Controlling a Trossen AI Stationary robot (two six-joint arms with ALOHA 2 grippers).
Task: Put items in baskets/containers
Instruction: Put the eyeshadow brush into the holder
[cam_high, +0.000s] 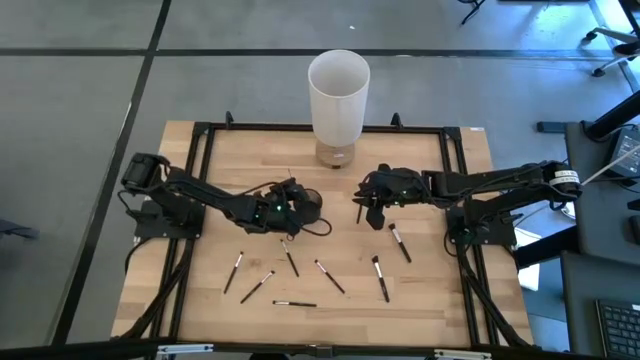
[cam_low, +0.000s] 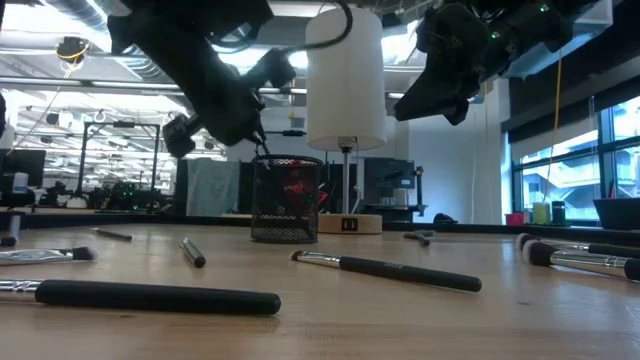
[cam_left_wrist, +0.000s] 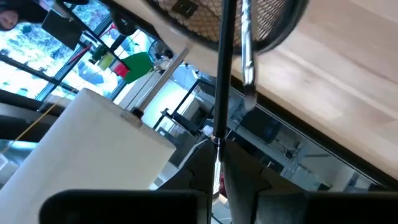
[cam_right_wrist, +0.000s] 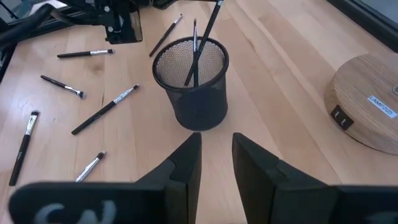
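A small dark mesh cup (cam_high: 310, 204) (cam_right_wrist: 193, 87) stands mid-table with a few brushes in it. My left gripper (cam_high: 287, 202) (cam_left_wrist: 219, 177) is just left of the cup and above it, shut on a thin dark brush (cam_left_wrist: 219, 87) that slants into the cup's mouth. My right gripper (cam_high: 372, 197) (cam_right_wrist: 216, 158) hovers open to the right of the cup, pointing at it and touching nothing. Several more brushes (cam_high: 330, 277) (cam_high: 400, 242) (cam_high: 235, 270) lie flat on the near half of the table. My left gripper pinches the dark brush by its silver ferrule between the two fingers, which lie across it. The brush runs on from the fingers into the mesh cup (cam_left_wrist: 205, 25), beside a brush with a pale ferrule (cam_left_wrist: 247, 56). Whether its far end touches the cup's floor is hidden.
A tall white cylinder (cam_high: 338, 95) on a round wooden base (cam_right_wrist: 367, 102) stands behind the cup near the far edge. A black frame (cam_high: 205, 135) borders the wooden tabletop. In the low view, long brushes (cam_low: 150, 296) (cam_low: 385, 268) lie close to the near edge.
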